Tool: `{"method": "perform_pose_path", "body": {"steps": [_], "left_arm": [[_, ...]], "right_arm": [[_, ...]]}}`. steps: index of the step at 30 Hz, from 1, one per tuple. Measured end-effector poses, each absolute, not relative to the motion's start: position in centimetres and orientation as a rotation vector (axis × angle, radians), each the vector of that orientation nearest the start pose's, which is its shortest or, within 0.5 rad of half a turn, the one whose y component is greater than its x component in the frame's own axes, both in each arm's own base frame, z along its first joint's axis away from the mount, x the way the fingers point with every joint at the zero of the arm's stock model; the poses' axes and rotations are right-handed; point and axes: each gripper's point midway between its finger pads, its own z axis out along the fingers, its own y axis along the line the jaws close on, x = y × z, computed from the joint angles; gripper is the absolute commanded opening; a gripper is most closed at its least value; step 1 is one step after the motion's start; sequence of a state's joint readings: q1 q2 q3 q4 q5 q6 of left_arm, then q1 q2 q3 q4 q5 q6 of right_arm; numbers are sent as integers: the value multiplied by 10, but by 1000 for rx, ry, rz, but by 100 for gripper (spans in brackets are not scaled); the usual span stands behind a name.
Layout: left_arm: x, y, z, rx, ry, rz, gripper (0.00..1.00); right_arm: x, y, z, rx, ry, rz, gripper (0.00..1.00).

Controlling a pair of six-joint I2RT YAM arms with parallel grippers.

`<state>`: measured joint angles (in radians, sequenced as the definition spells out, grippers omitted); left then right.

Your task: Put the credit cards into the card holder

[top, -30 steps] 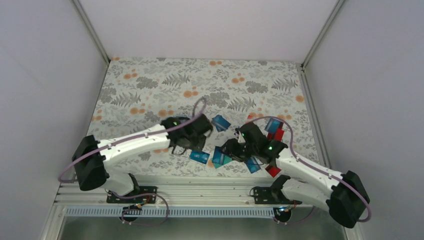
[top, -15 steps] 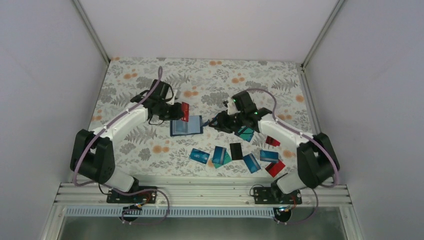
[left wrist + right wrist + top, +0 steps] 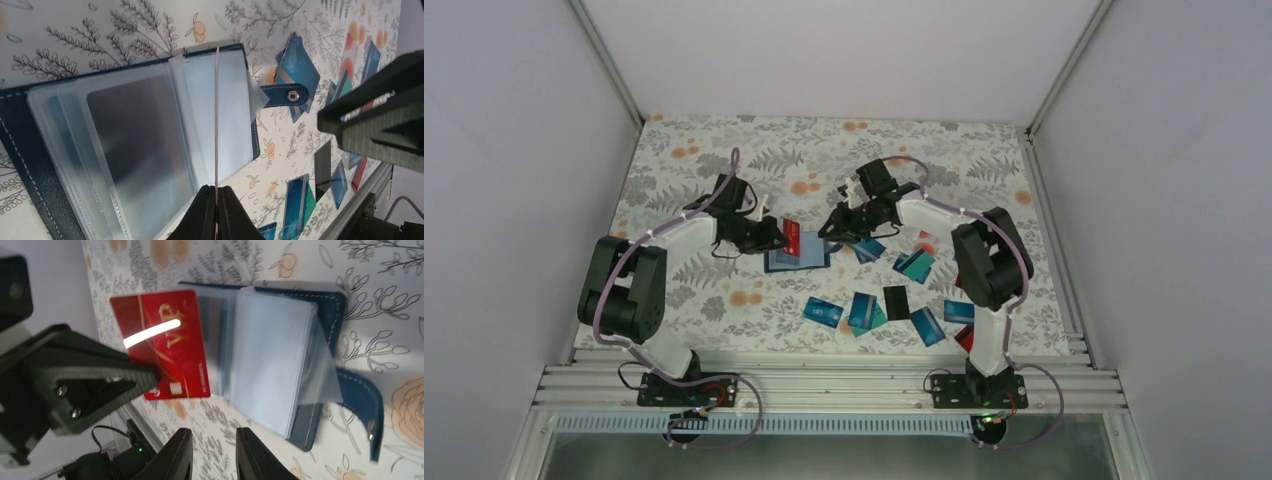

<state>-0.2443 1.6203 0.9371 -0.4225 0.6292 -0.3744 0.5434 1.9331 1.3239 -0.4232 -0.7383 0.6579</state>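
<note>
The card holder [image 3: 796, 256] lies open mid-table, dark navy with clear sleeves; it also shows in the left wrist view [image 3: 125, 145] and the right wrist view [image 3: 280, 360]. My left gripper [image 3: 776, 236] is shut on a red card [image 3: 792, 238] and holds it on edge over the sleeves at the holder's left side. The card shows edge-on in the left wrist view [image 3: 217, 115], between my left gripper's [image 3: 216, 192] closed fingers, and face-on in the right wrist view [image 3: 165, 345]. My right gripper [image 3: 836, 228] is open and empty just beside the holder's far right corner [image 3: 214, 435].
Loose cards lie near and right of the holder: blue ones [image 3: 824, 313] [image 3: 864, 310] [image 3: 927, 326], a black one [image 3: 896, 302], a teal one [image 3: 914, 265], a red one [image 3: 969, 338]. The holder's snap strap [image 3: 282, 94] sticks out over a blue card. The table's metal rail [image 3: 824, 385] runs along the near edge.
Both arms have swung out from the near card pile to the holder. The left now holds the red card over the sleeves. The right gripper has moved left to the holder's far corner.
</note>
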Motion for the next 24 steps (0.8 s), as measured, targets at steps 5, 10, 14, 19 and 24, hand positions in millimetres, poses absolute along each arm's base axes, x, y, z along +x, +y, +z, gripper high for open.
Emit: {"method": "perform_pose_path", "body": {"steps": [5,10,14,19,24], "left_arm": [[317,-185,66,17,2739,-1051,2],[312,-184,56,1,2768,-1050,2],[307,-182,48,-15,2793,-1047,2],[308,-183,46,-30,2794,-1055,2],[308,-184,42,-46,2811,-1068,2]], "right_arm": [[336,333,71,-119,2883,1308,14],[336,323,46,-85,2953,1261,12],[333,315,31,-80,2991,1228,11],[326,308,22,-93,3014,1208,9],[325,308,20,-115,3012,1216,9]]}}
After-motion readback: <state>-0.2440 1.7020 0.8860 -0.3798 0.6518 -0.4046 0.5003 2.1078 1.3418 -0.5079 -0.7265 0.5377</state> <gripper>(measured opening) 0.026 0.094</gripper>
